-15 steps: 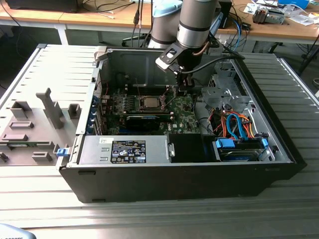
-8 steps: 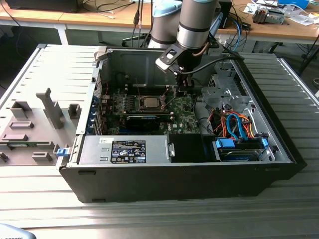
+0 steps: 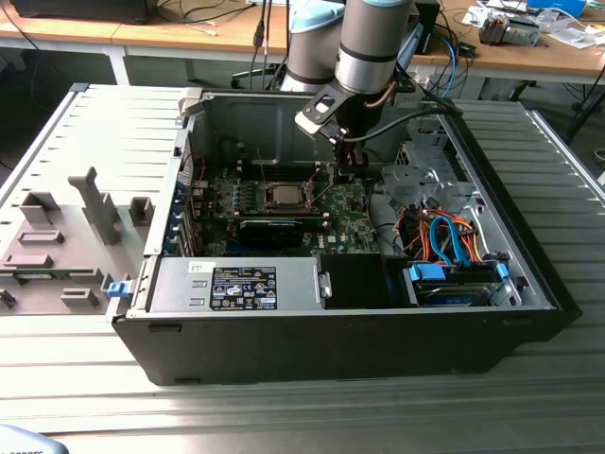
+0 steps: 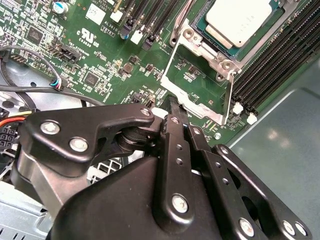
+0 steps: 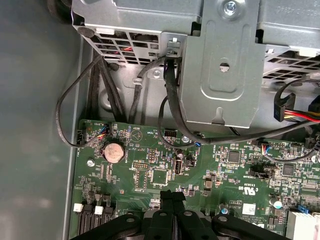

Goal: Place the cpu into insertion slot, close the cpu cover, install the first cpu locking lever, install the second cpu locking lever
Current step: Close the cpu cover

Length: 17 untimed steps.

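- Well, your gripper had its jaws pressed together with nothing between them. Its tip hung low over the green board, just beside the free edge of the cpu cover. I could not tell whether the two touched.
- The cpu sat in the insertion slot, pale face up.
- The cover was swung open, away from the slot, with bare board showing through its window. Nothing clamped the chip, so you risked any knock shifting it out of its seat.
- Had you pushed the thin frame at a poor angle, the tip could have slipped off the metal. It might then have scraped the small parts around it, or the long black slots beside the socket.
- A cover forced down over a chip that was not flat could have bent or jammed.
- Loose black cables hung by the metal drive cage, near enough that the wrist could have snagged them.
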Tool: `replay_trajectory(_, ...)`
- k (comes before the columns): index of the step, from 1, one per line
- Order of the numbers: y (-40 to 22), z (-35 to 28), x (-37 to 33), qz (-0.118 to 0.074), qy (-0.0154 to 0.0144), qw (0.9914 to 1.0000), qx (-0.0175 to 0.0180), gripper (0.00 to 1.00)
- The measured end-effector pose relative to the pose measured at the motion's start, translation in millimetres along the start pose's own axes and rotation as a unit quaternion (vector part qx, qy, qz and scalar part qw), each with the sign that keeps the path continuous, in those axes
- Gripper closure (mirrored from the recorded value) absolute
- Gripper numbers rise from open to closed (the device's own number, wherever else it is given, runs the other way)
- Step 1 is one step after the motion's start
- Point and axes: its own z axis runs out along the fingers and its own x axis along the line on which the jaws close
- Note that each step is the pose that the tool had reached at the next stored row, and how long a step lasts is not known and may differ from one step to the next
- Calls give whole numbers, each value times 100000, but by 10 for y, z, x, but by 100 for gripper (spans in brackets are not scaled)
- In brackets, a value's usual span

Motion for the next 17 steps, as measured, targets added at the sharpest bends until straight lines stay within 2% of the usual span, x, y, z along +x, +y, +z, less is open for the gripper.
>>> replay_trajectory(17,-1,34,0,5,0,100000,-1,89)
